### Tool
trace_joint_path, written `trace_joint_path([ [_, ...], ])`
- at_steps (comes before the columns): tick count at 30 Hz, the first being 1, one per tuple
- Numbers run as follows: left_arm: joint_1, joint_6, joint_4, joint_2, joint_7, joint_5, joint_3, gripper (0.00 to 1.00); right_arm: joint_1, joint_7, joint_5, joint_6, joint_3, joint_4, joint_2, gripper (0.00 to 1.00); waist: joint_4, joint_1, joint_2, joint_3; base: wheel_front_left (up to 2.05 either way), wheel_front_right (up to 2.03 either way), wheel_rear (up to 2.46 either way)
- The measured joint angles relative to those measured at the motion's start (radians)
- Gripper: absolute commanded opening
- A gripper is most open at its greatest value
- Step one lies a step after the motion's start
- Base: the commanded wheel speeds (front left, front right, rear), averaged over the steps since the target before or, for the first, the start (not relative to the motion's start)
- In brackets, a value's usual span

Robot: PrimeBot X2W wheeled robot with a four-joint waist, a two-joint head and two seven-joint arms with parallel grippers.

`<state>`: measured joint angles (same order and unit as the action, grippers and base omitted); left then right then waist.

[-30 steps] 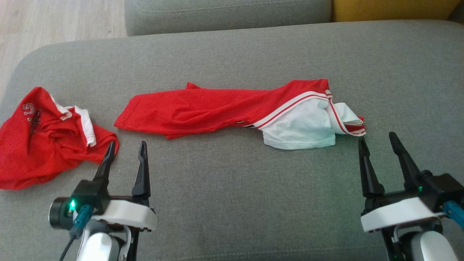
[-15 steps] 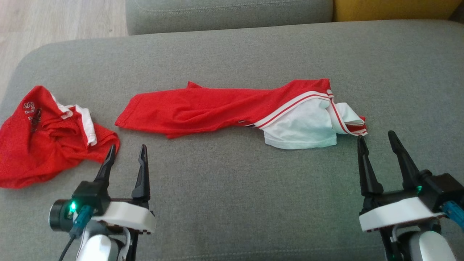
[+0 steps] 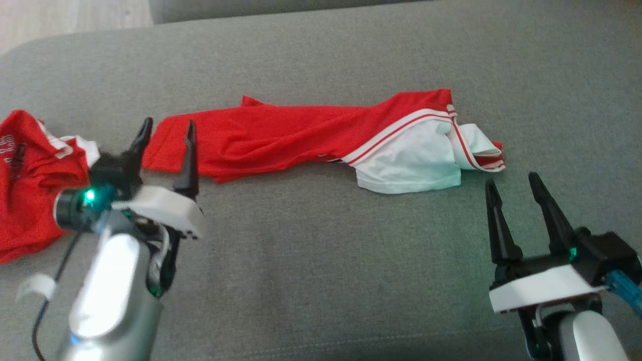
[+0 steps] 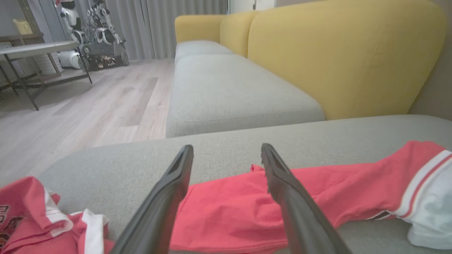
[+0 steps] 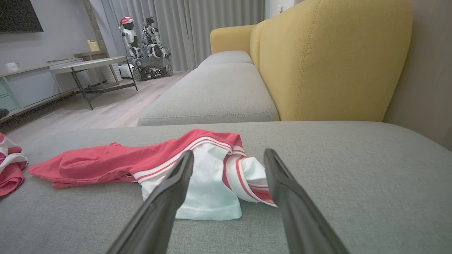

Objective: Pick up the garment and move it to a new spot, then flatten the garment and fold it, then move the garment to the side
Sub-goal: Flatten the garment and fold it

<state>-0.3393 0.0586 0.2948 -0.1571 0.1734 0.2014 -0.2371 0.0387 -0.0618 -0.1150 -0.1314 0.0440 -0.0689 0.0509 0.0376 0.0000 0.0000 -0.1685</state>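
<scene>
- A long red mesh garment (image 3: 301, 140) with a white-and-red striped band and a smooth white lining lies rumpled across the middle of a grey woven seat cushion (image 3: 321, 260).
- Its long axis runs from the cushion's left edge towards the right edge: the plain red end points left, and the striped, white end, folded over itself, points right.
- A second red mesh garment with white trim and printed letters (image 3: 25, 200) is crumpled in a heap at the cushion's left edge, just apart from the first.
- The left gripper (image 3: 168, 122), two long dark tapered fingers on a white mount, stands with its jaws spread wide at the red end, holding nothing. One finger crosses the cloth in the head view; I cannot tell whether it touches.
- The right gripper (image 3: 510, 179) has its jaws equally wide and empty, nearer the cushion's front edge, just short of the white end.
- The left wrist view adds a pale wood floor (image 4: 88, 102) and a mustard-yellow upholstered sofa back (image 4: 335, 53) beyond the cushion's far edge.
- The right wrist view adds a metal-legged table (image 5: 88, 63) and parked robots (image 5: 144, 46) before grey curtains.
</scene>
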Motion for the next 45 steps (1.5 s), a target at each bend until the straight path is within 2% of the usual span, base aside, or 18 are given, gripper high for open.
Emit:
trace_joint_path([
  [6, -0.118, -0.042, 0.232, -0.023, -0.063, 0.048, 0.029, 1.00, -0.044, -0.013, -0.010, 0.000, 0.011, 0.011, -0.001, 1.00, 0.031, 0.0000, 0.0000, -0.046, 0.00, 0.00, 0.00],
  [12, -0.196, -0.032, 0.442, -0.043, -0.121, 0.059, 0.055, 1.00, -0.052, -0.026, -0.017, 0.000, 0.018, 0.035, -0.002, 1.00, 0.058, 0.0000, 0.0000, -0.076, 0.00, 0.00, 0.00],
  [18, -0.237, -0.033, 0.540, -0.043, -0.141, 0.067, 0.054, 1.00, -0.063, -0.035, -0.026, 0.000, 0.019, 0.053, -0.002, 1.00, 0.064, 0.0000, 0.0000, -0.082, 0.00, 0.00, 0.00],
  [23, -0.254, -0.056, 0.593, -0.042, -0.157, 0.075, 0.045, 1.00, -0.074, -0.039, -0.035, 0.000, 0.021, 0.060, -0.002, 1.00, 0.063, 0.0000, 0.0000, -0.080, 0.00, 0.00, 0.00],
  [24, -0.258, -0.059, 0.607, -0.042, -0.167, 0.075, 0.040, 0.96, -0.074, -0.041, -0.035, 0.000, 0.021, 0.062, -0.002, 1.00, 0.063, 0.0000, 0.0000, -0.080, 0.00, 0.00, 0.00],
  [25, -0.264, -0.065, 0.617, -0.042, -0.178, 0.075, 0.032, 0.63, -0.074, -0.041, -0.035, 0.000, 0.022, 0.063, -0.002, 1.00, 0.062, 0.0000, 0.0000, -0.079, 0.00, 0.00, 0.00],
  [27, -0.282, -0.077, 0.635, -0.041, -0.205, 0.075, 0.022, 0.30, -0.074, -0.041, -0.035, 0.000, 0.025, 0.064, -0.002, 1.00, 0.062, 0.0000, 0.0000, -0.078, 0.00, 0.00, 0.00],
  [28, -0.290, -0.078, 0.643, -0.040, -0.213, 0.075, 0.019, 0.04, -0.074, -0.041, -0.035, 0.000, 0.027, 0.064, -0.002, 1.00, 0.063, 0.0000, 0.0000, -0.078, 0.00, 0.00, 0.00],
  [29, -0.298, -0.086, 0.650, -0.039, -0.217, 0.075, 0.019, 0.00, -0.074, -0.041, -0.035, 0.000, 0.029, 0.066, -0.002, 1.00, 0.063, 0.0000, 0.0000, -0.078, 0.00, 0.00, 0.00],
  [37, -0.302, -0.078, 0.665, -0.038, -0.132, 0.074, -0.002, 0.00, -0.077, -0.036, -0.048, 0.000, 0.014, 0.105, -0.003, 1.00, 0.063, 0.0000, 0.0000, -0.071, 0.00, 0.00, 0.00],
  [45, -0.302, -0.075, 0.644, -0.015, -0.073, 0.074, -0.011, 0.00, -0.180, 0.001, -0.053, 0.000, 0.007, 0.304, 0.033, 1.00, 0.041, 0.0000, 0.0000, -0.073, 0.00, 0.00, 0.00],
])
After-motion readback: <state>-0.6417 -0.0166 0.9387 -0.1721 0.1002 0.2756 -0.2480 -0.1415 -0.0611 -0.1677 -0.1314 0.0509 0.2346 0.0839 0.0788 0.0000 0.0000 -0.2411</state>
